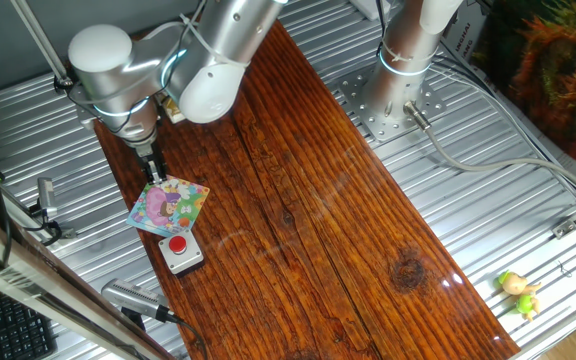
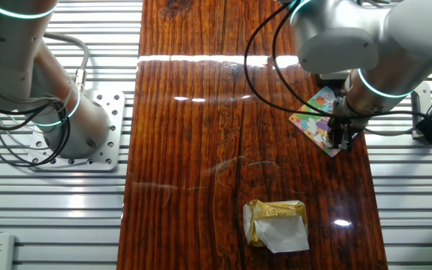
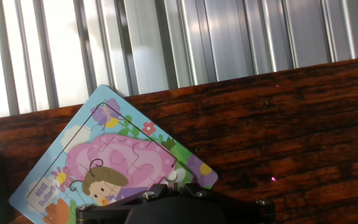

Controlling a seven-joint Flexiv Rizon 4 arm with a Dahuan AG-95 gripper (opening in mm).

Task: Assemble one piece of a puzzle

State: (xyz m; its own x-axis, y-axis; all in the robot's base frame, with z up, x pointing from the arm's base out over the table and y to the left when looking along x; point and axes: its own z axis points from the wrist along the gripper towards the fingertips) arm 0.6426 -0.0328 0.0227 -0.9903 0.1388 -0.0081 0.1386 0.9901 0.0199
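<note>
The puzzle (image 1: 171,205) is a small square board with a pastel cartoon picture, lying near the edge of the wooden table (image 1: 308,200). In the other fixed view the puzzle (image 2: 316,118) shows partly under the arm. My gripper (image 1: 154,174) stands upright over the board's back corner, tips down at its surface. From the other side, the gripper (image 2: 343,139) hangs over the board's near corner. In the hand view the puzzle (image 3: 114,155) fills the lower left, and my gripper (image 3: 174,185) has its fingers pressed together with only a thin slit. I make out nothing held.
A grey box with a red button (image 1: 180,251) sits right beside the puzzle. A crumpled yellow-and-white block (image 2: 276,223) lies on the wood. A second arm's base (image 1: 396,95) stands on the ribbed metal; a small toy (image 1: 518,291) lies there too.
</note>
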